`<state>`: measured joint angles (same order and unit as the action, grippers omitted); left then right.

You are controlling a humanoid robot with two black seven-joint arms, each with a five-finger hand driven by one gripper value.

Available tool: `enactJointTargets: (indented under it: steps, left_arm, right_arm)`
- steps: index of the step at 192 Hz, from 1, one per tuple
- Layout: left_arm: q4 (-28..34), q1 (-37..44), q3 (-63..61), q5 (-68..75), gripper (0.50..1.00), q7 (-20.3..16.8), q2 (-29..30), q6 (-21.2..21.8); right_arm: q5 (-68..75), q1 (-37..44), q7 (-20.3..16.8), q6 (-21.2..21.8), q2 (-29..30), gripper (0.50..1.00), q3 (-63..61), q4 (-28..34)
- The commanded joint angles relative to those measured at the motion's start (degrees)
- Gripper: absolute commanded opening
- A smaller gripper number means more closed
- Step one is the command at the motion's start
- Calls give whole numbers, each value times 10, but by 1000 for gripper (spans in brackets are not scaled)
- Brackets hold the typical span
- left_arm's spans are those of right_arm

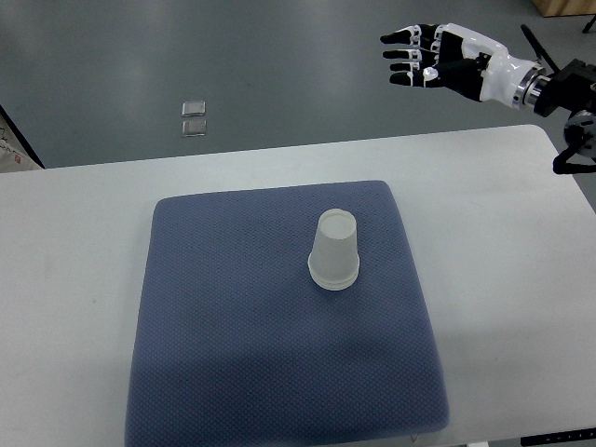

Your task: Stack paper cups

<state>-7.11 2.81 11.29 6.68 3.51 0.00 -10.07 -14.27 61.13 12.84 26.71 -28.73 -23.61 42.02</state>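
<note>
A stack of translucent white paper cups stands upside down, base up, right of the middle of the blue mat. My right hand hovers high at the upper right, beyond the table's far edge and well away from the cups. Its fingers are spread and hold nothing. Its arm comes in from the right edge. The left arm does not show.
The blue mat lies on a white table. Beyond the far edge is grey floor with two small clear squares. A dark robot part sits at the right edge.
</note>
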Motion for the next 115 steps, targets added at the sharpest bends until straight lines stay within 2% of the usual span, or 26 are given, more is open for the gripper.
enactJointTargets:
  steps: [1,17,30,42,70,115]
  left_arm:
    - [0,0,0,0,1000,0,0,0]
    - [0,0,0,0,1000,0,0,0]
    - [0,0,0,0,1000,0,0,0]
    - [1,0,0,0,1000,0,0,0]
    - [0,0,0,0,1000,-1,0,0]
    - [1,0,0,0,1000,0,0,0]
  right_arm:
    - [62,-9,-30,-7,10,903,-6,-31]
    - [117,-15,-70,-27,39,903,-6,-51]
    - [177,-25,-115,-59,60,903,-6,-57]
    - [210,-41,-139,-88,67,903,-6,-57]
    - [219,-63,-141,-105,75,917,-7,-57]
    - [215,-70,-135,-99,99,924,-8,-59]
